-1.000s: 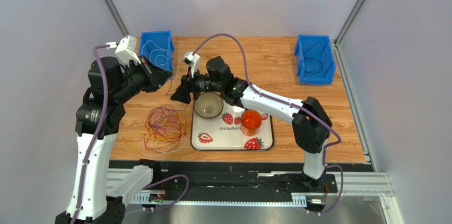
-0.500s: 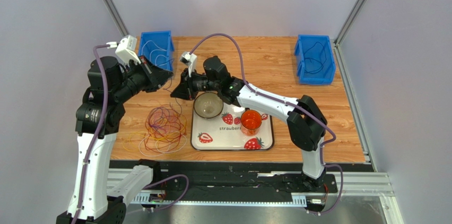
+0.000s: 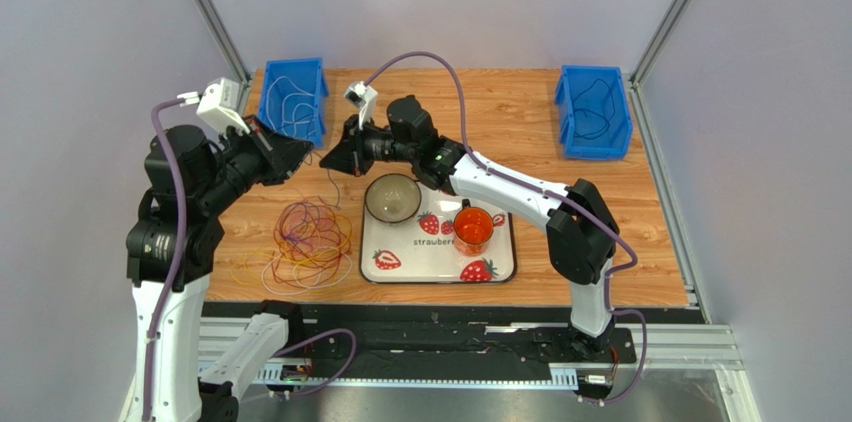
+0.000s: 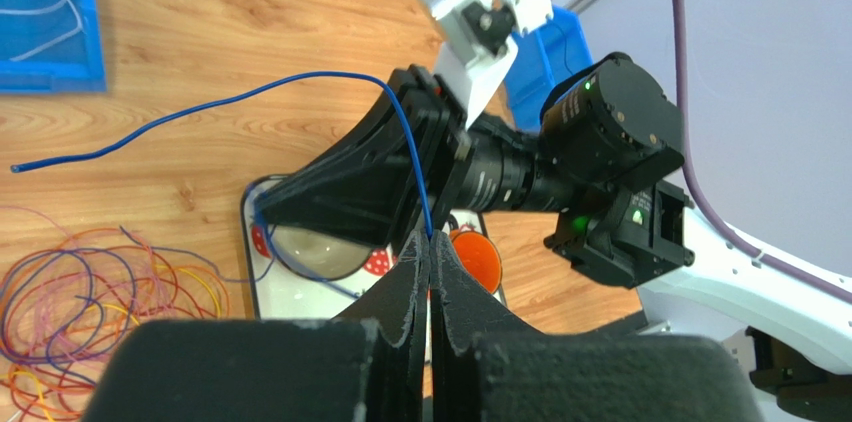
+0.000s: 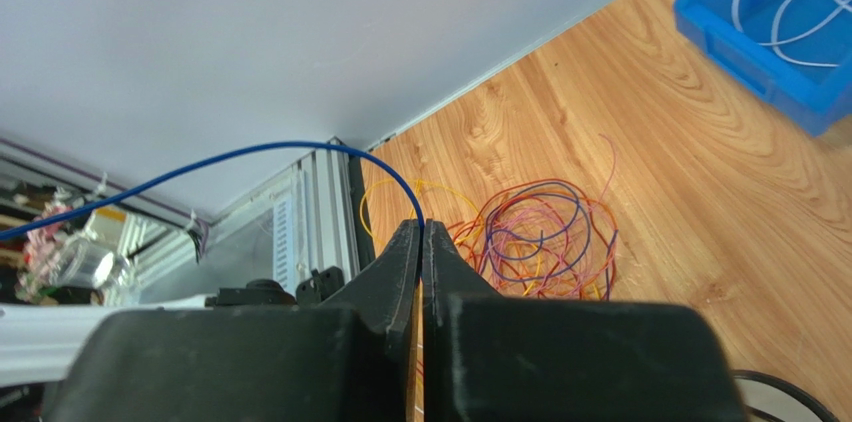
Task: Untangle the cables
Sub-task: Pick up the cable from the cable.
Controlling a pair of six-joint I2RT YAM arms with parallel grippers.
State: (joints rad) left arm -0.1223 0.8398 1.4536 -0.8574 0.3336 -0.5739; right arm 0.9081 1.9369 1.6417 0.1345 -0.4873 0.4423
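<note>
Two grippers meet at the upper centre-left of the top view, raised above the table. Left gripper: fingers pressed together on a thin blue cable (one free end trails to the left edge of the left wrist view). Right gripper: likewise clamped on the same blue cable, which arcs off to the left of its own view. Other cables lie in a multicoloured tangle on the wood, lower left, just left of the strawberry tray.
</note>
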